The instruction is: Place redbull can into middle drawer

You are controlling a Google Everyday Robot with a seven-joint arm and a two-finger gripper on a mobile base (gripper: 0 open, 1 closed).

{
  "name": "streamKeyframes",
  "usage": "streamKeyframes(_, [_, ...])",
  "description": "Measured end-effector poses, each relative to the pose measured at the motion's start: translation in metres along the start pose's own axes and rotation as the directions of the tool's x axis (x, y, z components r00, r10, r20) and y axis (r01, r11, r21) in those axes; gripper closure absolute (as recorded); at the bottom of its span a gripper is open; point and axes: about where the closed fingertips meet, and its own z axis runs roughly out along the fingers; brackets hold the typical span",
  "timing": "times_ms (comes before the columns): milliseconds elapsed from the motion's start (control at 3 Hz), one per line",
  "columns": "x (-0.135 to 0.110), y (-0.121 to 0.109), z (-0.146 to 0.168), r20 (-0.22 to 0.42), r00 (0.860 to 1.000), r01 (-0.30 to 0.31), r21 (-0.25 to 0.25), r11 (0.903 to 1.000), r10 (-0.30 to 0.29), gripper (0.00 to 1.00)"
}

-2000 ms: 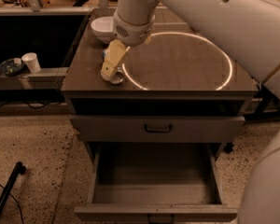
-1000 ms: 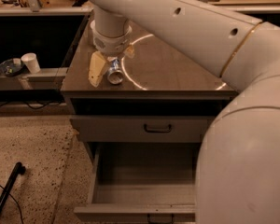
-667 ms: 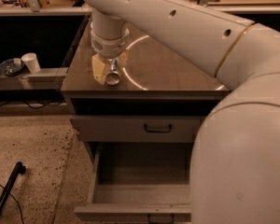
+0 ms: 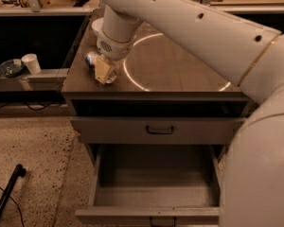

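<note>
1. Standing by the cabinet, I saw the claw (image 4: 104, 71) set low over the worktop (image 4: 189, 65), close to its front-left corner, at the end of the big white arm that came in from the right side.
2. The redbull can (image 4: 90, 59) was on the worktop near the left edge. It sat within the claw, between its fingers, sticking out on both sides.
3. Both ends of the can showed past the claw, so I could say that its long axis ran from back-left to front-right.
4. I could not tell whether the claw was clenched on the can, merely resting against it, or released.
5. The middle drawer (image 4: 154, 174) stood open below the front edge, under the upper drawer front (image 4: 113, 130). Its plain grey inside faced up, well apart from the can.
6. As I judged it, everything hung on the grip: the can needed to stay within the claw. Once held, it would have to go out over the front edge and down into the drawer.
</note>
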Motion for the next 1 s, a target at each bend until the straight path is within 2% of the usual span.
streamKeyframes(333, [0.014,-0.001,-0.021,0.126,0.989,0.087,-0.085,0.9926,-0.076,1.0])
streamKeyframes(667, [0.034,-0.005,-0.034,0.143,0.966,0.231,-0.093,0.9686,-0.217,1.0])
streamKeyframes(1000, [0.049,-0.011,-0.043,0.151,0.923,0.366,-0.063,0.9284,-0.354,1.0])
